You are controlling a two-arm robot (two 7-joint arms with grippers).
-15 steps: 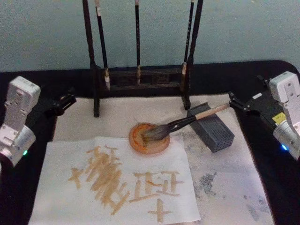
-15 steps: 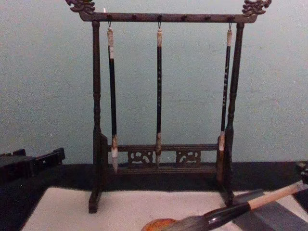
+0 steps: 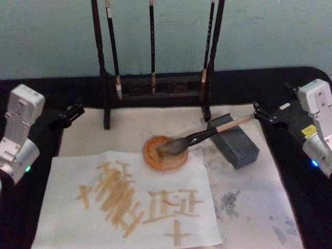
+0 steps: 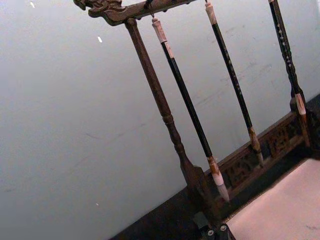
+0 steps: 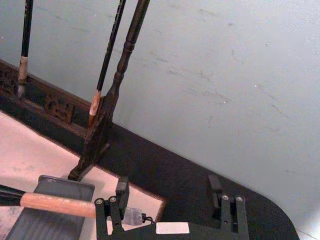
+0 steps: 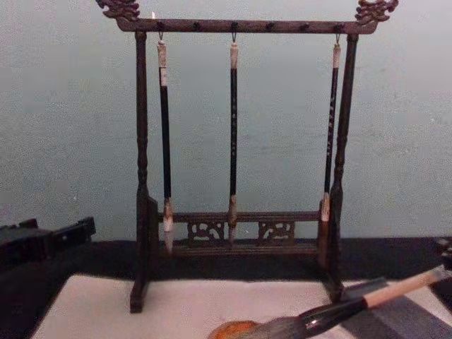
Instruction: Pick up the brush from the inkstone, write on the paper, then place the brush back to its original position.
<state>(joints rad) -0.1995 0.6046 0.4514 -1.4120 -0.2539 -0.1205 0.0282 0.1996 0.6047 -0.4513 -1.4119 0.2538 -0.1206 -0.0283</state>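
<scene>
Well, at the left edge of the head view one left tool [image 3: 78, 110] hovers over the black bench [image 3: 307, 199], above the upper left corner of the pale mat [image 3: 249, 207]; it is wide open. One sheet of paper [image 3: 67, 207] lies flat at lower left, covered with tan strokes. Behind it, at top centre, stands one wooden rack [image 3: 106, 78] with three thin brushes [image 3: 152, 46] hanging from its bar. One round orange inkstone [image 3: 155, 158] sits at centre, on the paper's far edge. The brush [image 3: 199, 136], one thick one, has its bristles on the inkstone and its handle propped on one grey block [image 3: 236, 145]. At the right edge the right tool [image 3: 257, 113] is spread wide and grips nothing, the handle's end just beside it.
</scene>
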